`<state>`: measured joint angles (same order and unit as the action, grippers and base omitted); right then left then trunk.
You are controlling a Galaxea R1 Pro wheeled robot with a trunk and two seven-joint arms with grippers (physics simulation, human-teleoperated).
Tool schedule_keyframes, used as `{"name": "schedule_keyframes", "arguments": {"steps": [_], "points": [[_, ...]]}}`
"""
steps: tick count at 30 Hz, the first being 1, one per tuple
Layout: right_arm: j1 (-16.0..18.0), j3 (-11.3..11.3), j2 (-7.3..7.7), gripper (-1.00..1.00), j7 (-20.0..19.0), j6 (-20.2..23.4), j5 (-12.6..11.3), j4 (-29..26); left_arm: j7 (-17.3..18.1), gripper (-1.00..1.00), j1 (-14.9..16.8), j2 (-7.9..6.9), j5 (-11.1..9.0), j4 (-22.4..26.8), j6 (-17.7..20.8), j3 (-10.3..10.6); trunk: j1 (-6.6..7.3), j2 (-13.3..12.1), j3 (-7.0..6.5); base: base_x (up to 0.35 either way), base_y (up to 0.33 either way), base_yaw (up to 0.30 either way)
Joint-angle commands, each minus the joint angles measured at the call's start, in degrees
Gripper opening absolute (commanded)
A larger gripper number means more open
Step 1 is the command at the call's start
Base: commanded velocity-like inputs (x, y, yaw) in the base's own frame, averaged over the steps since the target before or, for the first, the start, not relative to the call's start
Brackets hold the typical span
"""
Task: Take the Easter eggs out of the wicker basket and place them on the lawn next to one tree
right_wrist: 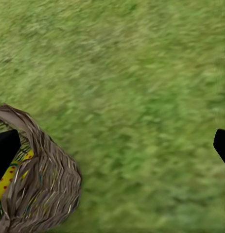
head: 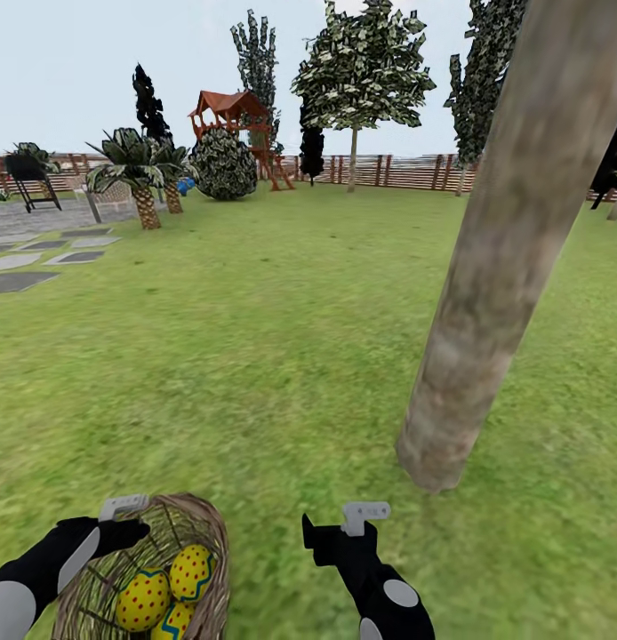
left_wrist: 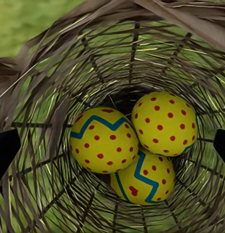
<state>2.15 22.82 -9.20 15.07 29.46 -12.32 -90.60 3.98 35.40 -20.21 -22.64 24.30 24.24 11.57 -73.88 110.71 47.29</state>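
Note:
The wicker basket (head: 206,533) stands on the lawn (head: 282,356) at the bottom left of the head view. Three yellow Easter eggs with red dots and blue zigzags lie together in it: one (left_wrist: 103,140), a second (left_wrist: 164,124) and a third (left_wrist: 144,177). In the head view the eggs (head: 145,600) show through the basket's mouth. My left gripper (head: 122,535) hangs open over the basket, looking straight down into it, its fingertips (left_wrist: 5,150) wide apart. My right gripper (head: 319,538) is open above bare grass, to the right of the basket (right_wrist: 49,189). The tree's thick grey-tan trunk (head: 495,293) rises close by on the right.
Grass stretches ahead to a brown slat fence (head: 406,171). Short palms (head: 140,173), a round bush (head: 224,164) and a red-roofed play tower (head: 237,116) stand at the far left. Grey paving stones (head: 24,262) lie at the left. Another leafy tree (head: 357,80) stands by the fence.

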Motion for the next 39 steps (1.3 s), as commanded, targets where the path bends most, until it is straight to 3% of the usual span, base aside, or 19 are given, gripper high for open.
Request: {"name": "schedule_keyframes", "arguments": {"steps": [1, 17, 39], "points": [[0.0, 0.1, 0.0, 1.0, 0.6, 0.2, -0.6, -0.1, 0.1, 1.0, 0.0, -0.08, -0.1, 0.1, 0.2, 0.2, -0.22, 0.4, 0.24, 0.0, 0.0, 0.0], [0.0, 0.1, -0.03, 1.0, 0.5, 0.2, -0.6, 0.0, 0.3, 1.0, 0.0, -1.16, -0.2, 0.1, -0.1, 0.3, -3.73, 6.9, 3.11, 0.0, 0.0, 0.0], [0.1, 0.1, -0.03, 1.0, 0.6, 0.2, -0.6, 0.0, 1.7, 1.0, 0.0, -1.21, -0.1, 0.1, -1.3, 0.3, -8.57, 15.7, 7.06, 0.0, 0.0, 0.0]]}}
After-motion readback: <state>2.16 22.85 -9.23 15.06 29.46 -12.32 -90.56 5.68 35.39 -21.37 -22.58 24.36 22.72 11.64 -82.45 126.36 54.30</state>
